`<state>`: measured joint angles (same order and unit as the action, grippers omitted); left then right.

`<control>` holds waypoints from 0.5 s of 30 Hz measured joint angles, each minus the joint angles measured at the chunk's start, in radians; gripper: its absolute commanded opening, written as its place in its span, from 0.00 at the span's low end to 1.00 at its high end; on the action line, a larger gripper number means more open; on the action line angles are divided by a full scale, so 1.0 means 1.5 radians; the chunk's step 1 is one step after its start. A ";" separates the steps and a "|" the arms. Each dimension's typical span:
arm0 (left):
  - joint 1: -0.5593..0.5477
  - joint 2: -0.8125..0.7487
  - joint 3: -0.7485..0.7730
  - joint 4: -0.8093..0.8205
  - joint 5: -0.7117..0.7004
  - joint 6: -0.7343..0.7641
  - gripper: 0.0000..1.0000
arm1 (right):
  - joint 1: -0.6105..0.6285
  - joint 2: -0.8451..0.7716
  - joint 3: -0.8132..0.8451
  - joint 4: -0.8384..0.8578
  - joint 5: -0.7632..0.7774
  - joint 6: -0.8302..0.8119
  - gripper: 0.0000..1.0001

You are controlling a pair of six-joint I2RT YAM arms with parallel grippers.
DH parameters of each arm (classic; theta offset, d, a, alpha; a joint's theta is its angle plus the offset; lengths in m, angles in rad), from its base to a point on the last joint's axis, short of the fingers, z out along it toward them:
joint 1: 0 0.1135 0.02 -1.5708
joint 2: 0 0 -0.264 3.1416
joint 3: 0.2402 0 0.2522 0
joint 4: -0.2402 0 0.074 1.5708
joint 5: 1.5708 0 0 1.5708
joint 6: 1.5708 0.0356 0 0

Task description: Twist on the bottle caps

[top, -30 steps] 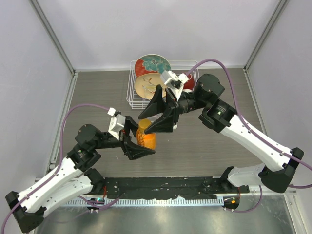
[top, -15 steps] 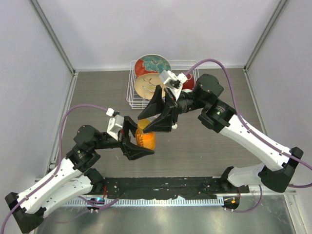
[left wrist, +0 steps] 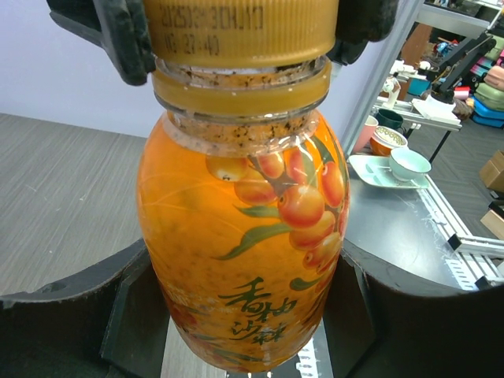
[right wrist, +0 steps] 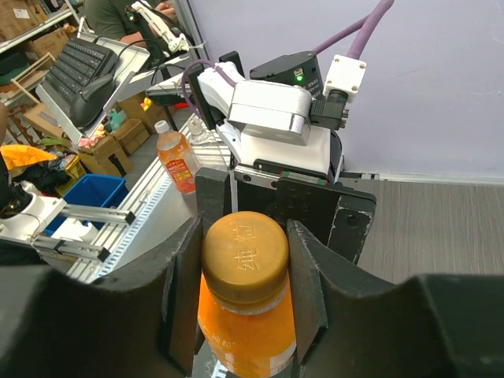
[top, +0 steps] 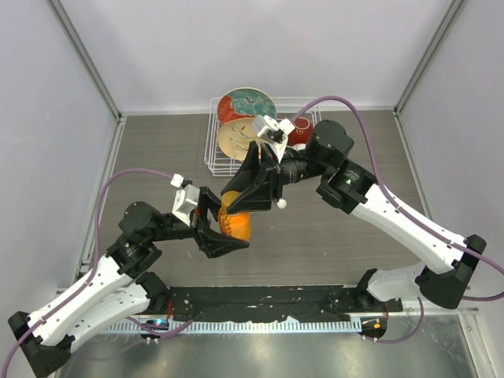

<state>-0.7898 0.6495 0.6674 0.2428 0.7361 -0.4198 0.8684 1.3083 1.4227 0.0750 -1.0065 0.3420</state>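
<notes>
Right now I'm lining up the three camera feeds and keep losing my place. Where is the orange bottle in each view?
Top external: orange bottle near picture centre, partly under the right jaws.
Left wrist: fills the middle, from top edge to bottom edge.
Right wrist: bottom centre, seen from above.
Shared landmark: its orange cap, flanked by the right jaws in both wrist views; from the top they partly hide it.

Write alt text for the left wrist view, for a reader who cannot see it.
An orange bottle with printed fruit stands upright between the fingers of the left gripper. At the top, the black pads of the right gripper sit against both sides of its orange cap. A grey table lies behind.
</notes>
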 measured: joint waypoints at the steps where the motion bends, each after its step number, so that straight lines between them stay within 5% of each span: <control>1: 0.000 -0.001 0.000 0.000 -0.001 0.000 0.00 | 0.000 0.000 0.000 0.000 0.001 0.000 0.31; 6: 0.000 -0.001 0.000 -0.002 -0.006 0.000 0.00 | 0.000 0.000 0.000 -0.005 0.002 -0.005 0.13; 15: 0.008 0.002 0.000 -0.039 -0.057 0.012 0.00 | -0.001 -0.008 0.000 -0.081 0.085 -0.037 0.01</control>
<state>-0.7776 0.6529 0.6674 0.1841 0.6506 -0.4015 0.8673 1.2957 1.4227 -0.0467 -0.8795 0.2863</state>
